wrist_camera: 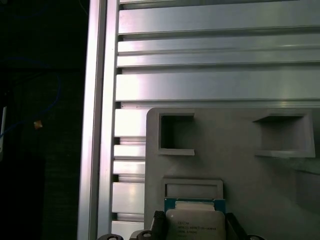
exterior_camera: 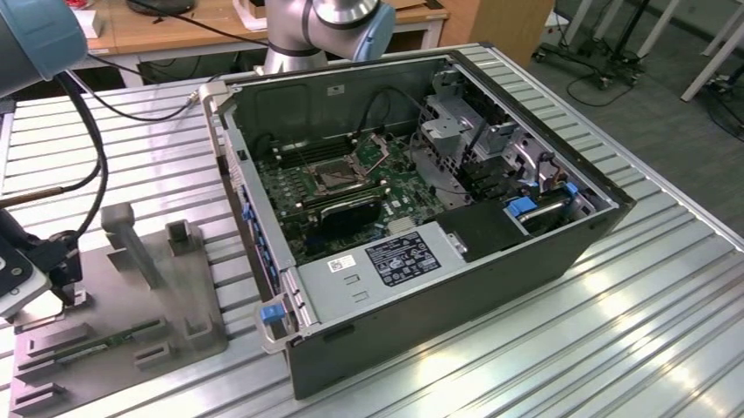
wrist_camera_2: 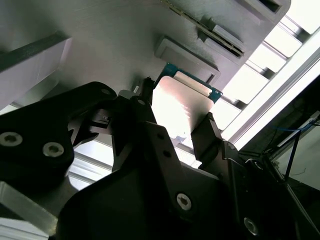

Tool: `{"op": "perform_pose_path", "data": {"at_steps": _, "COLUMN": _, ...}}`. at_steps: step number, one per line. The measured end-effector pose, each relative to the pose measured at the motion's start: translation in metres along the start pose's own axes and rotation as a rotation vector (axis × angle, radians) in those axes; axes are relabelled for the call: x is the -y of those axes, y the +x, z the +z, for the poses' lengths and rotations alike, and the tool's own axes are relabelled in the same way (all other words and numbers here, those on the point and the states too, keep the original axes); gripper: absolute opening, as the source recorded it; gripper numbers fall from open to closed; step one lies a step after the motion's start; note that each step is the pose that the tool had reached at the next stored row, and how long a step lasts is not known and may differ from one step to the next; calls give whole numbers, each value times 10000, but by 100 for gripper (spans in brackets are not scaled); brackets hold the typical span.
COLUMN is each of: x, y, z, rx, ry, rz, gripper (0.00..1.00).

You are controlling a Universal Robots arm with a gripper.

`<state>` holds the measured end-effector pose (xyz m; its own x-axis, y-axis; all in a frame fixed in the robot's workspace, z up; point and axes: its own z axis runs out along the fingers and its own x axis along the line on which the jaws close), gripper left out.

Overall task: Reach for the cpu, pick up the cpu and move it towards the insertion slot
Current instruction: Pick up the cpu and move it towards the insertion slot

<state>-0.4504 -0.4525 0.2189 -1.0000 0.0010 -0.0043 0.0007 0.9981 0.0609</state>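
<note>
The cpu (wrist_camera_2: 182,102), a small square chip with a pale metal top and a green edge, sits between my two fingers in both wrist views. My gripper (wrist_camera_2: 177,110) is shut on its opposite edges, just over a shallow square recess of the grey tray (wrist_camera: 240,170). The first wrist view has the cpu (wrist_camera: 194,222) at the gripper (wrist_camera: 195,226). In the exterior view my gripper (exterior_camera: 47,283) is at the far left, over the tray (exterior_camera: 174,287). The insertion slot (exterior_camera: 337,178), a dark socket with a shiny frame, lies on the green board inside the open computer case (exterior_camera: 465,287).
A green memory stick (exterior_camera: 107,342) lies in the tray near its front. Grey posts (exterior_camera: 125,233) stand up from the tray beside the case wall. Ribbed aluminium table (exterior_camera: 651,331) surrounds everything. Black cables (exterior_camera: 93,165) hang from the arm at the exterior view's left.
</note>
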Motion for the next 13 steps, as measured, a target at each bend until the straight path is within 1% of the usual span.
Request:
{"op": "perform_pose_path", "data": {"at_steps": 5, "x": -3, "y": 1, "z": -48, "rx": 3, "ry": 1, "rz": 0, "gripper": 55}}
{"op": "perform_pose_path", "data": {"at_steps": 13, "x": -6, "y": 12, "z": -90, "rx": 36, "ry": 1, "rz": -2, "gripper": 55}}
